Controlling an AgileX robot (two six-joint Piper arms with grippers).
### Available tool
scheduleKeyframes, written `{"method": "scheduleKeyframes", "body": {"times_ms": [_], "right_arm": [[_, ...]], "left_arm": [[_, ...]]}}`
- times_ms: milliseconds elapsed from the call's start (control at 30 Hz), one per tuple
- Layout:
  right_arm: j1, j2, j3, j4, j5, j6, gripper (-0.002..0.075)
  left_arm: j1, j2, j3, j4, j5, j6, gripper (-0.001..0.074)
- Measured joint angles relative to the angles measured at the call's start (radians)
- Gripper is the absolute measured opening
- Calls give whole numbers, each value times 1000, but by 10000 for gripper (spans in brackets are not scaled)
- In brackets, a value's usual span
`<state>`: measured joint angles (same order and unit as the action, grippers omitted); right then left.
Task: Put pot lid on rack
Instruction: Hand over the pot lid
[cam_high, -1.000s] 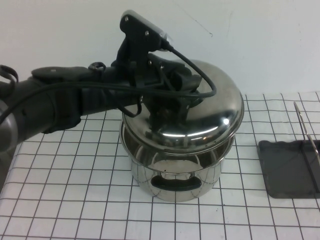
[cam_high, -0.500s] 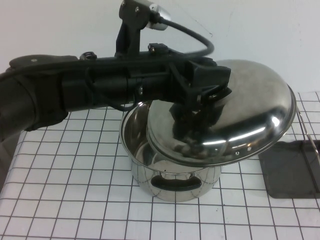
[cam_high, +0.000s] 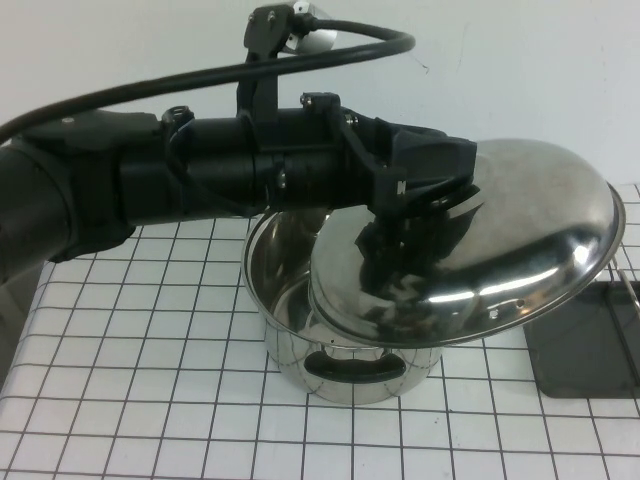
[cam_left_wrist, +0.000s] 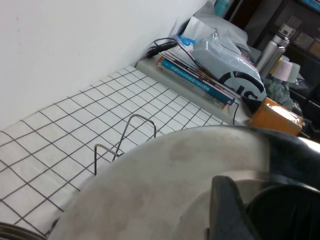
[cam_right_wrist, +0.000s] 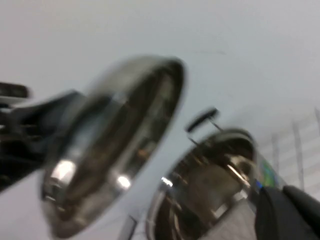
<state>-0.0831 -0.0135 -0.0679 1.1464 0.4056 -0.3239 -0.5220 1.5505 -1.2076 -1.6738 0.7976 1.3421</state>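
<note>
My left gripper (cam_high: 400, 212) is shut on the black knob (cam_left_wrist: 287, 215) of the pot lid (cam_high: 500, 260). It holds the shiny domed lid tilted in the air, above and to the right of the open steel pot (cam_high: 340, 370). The lid's right rim overhangs the left end of the rack's dark grey tray (cam_high: 585, 345). The rack's thin wire (cam_high: 628, 290) stands at the right edge. In the left wrist view the lid (cam_left_wrist: 165, 200) fills the foreground with the rack wire (cam_left_wrist: 135, 125) beyond it. My right gripper (cam_right_wrist: 292, 215) is out of the high view; its wrist view faces the lid (cam_right_wrist: 110, 145) and the pot (cam_right_wrist: 210, 190).
The pot has black handles (cam_high: 355, 365) and stands mid-table on a white gridded cloth (cam_high: 150, 400). A white wall is behind. Books and bags (cam_left_wrist: 210, 65) lie past the table's end, beyond the rack.
My left arm has lifted the lid off the pot and carried it to the right towards the rack, tilting it. The pot now stands open.
</note>
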Motion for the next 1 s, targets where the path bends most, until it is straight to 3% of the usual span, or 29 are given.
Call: {"method": "scheduleKeyframes", "body": {"times_ms": [167, 333, 667, 1000], "right_arm": [[2, 146, -151, 371, 45, -478, 4], [2, 392, -229, 527, 189, -688, 108], [2, 772, -380, 537, 417, -689, 452], [2, 891, -451, 537, 440, -589, 489]], "left_arm": [[0, 0, 0, 2, 1, -6, 321], [0, 0, 0, 5, -11, -8, 321], [0, 0, 0, 6, -78, -16, 321], [0, 0, 0, 6, -95, -52, 321]]}}
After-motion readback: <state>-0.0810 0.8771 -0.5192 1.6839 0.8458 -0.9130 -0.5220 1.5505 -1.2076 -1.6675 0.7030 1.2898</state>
